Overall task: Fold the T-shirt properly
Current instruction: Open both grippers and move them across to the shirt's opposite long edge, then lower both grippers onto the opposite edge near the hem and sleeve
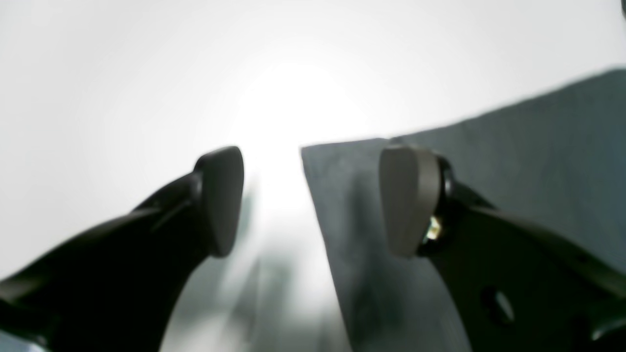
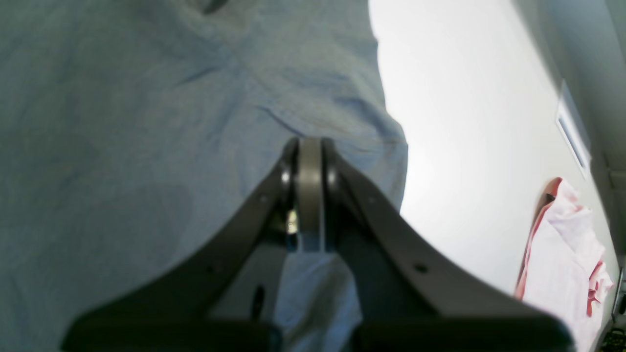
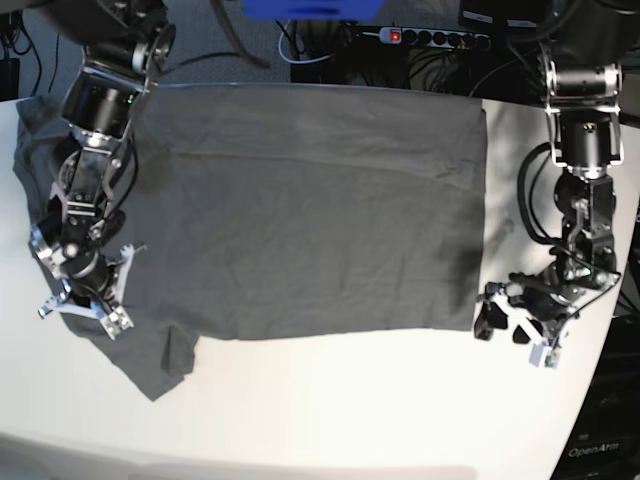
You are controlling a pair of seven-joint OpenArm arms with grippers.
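T-shirt (image 3: 310, 210) flat on table (image 3: 400, 400); left jaws apart at its corner; right jaws together, empty above the fabric.

My view: a robotics lab bench.

I see a white table (image 3: 330, 400) with two black arms, the left arm (image 3: 580, 190) and the right arm (image 3: 95, 150), mounted at its far edge. Behind it, a power strip (image 3: 430, 37) with a lit red switch lies among tangled cables (image 3: 320, 50) on a grey floor, beside a blue object (image 3: 310, 8) I cannot identify. A dark case labelled "OpenArm" (image 3: 600, 452) sits at the table's corner. Through the right wrist camera I see pink and white cloth (image 2: 562, 259) heaped by a pale wall.
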